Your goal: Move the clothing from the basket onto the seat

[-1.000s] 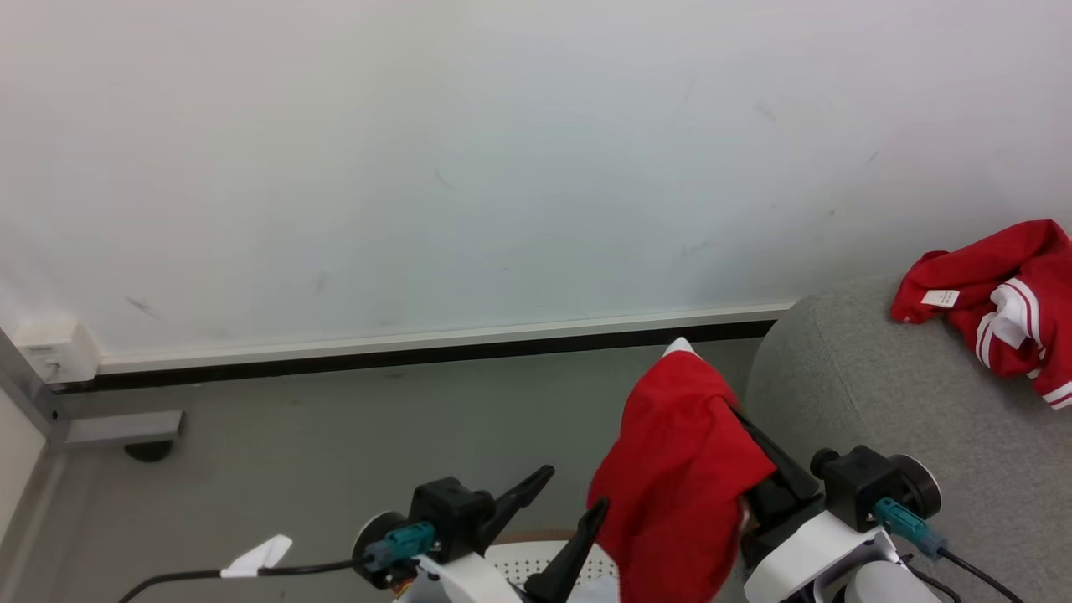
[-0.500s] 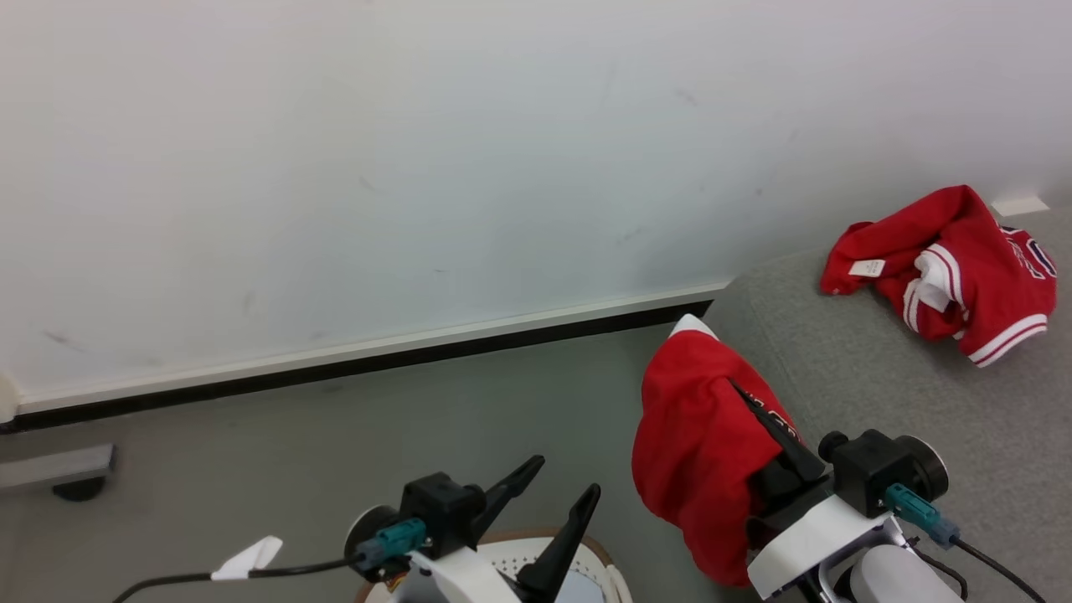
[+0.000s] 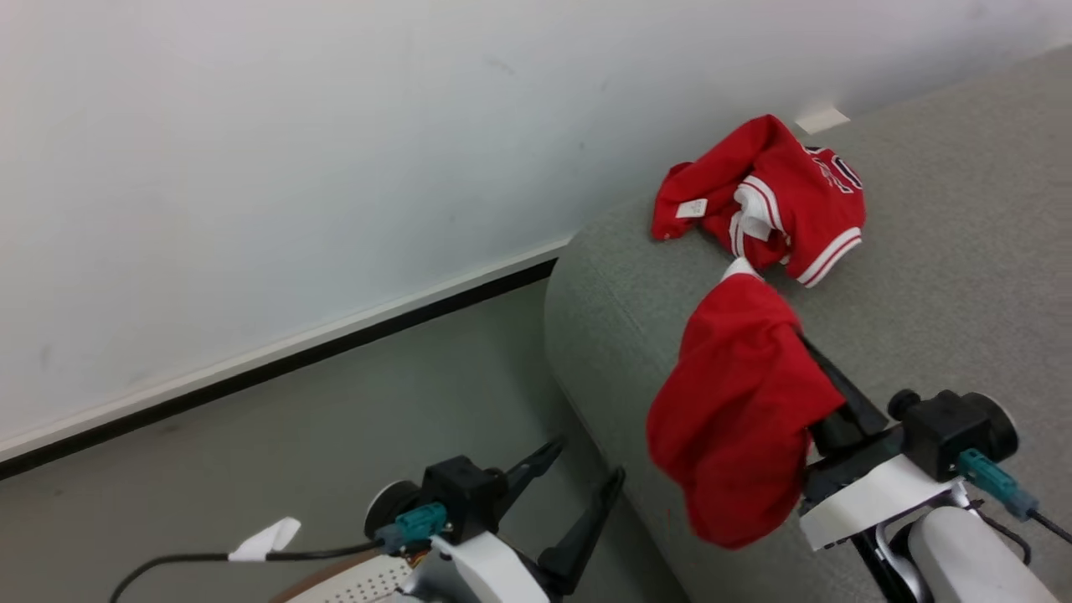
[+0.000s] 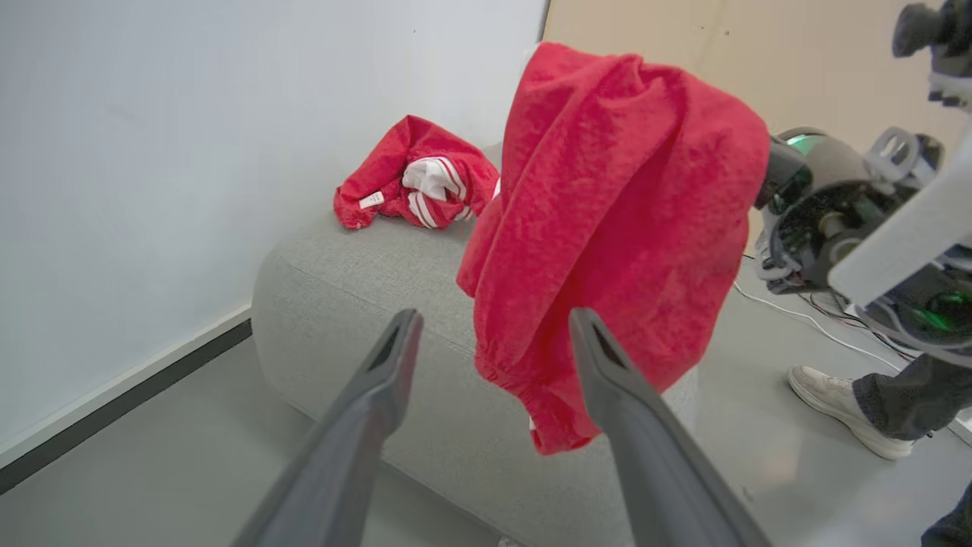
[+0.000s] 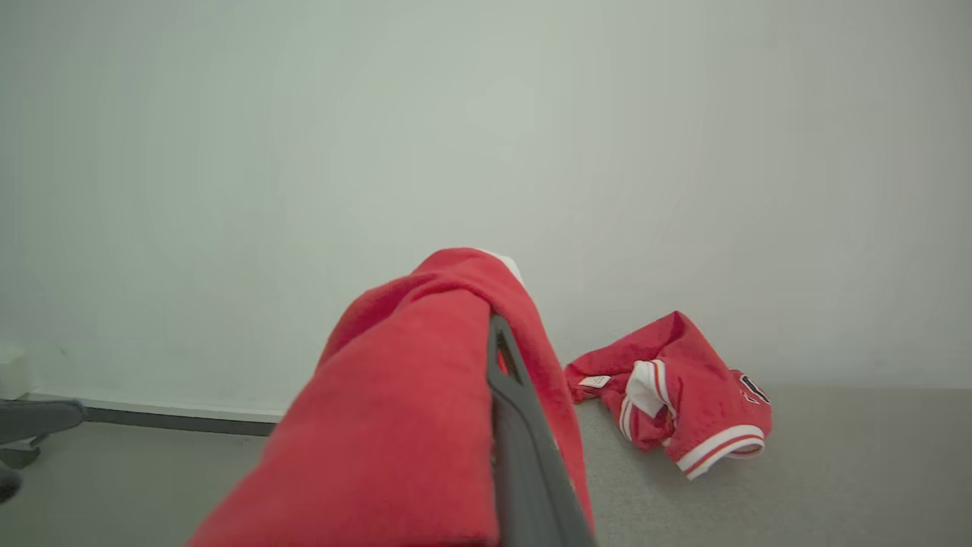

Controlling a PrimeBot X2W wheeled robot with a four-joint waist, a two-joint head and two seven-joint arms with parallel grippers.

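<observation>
Your left gripper point(image 3: 586, 461) ends in two long, tapered dark fingers point(image 4: 364, 433). Up close they look matte grey, each with a shallow slot near the tip. Behind them, at the lower middle of the head view, you see a black wrist block point(image 3: 459, 498), a teal plug point(image 3: 414, 526) and a black cable point(image 3: 176, 574) tagged with white tape point(image 3: 264, 543). The forearm shell point(image 3: 494, 578) is white. At lower right, your right arm has a matching black housing point(image 3: 946, 423), teal connector point(image 3: 992, 486), white bracket point(image 3: 871, 502) and pale rounded forearm point(image 3: 971, 557). At the right of the left wrist view, a grey dome point(image 4: 824, 163) glows green.
</observation>
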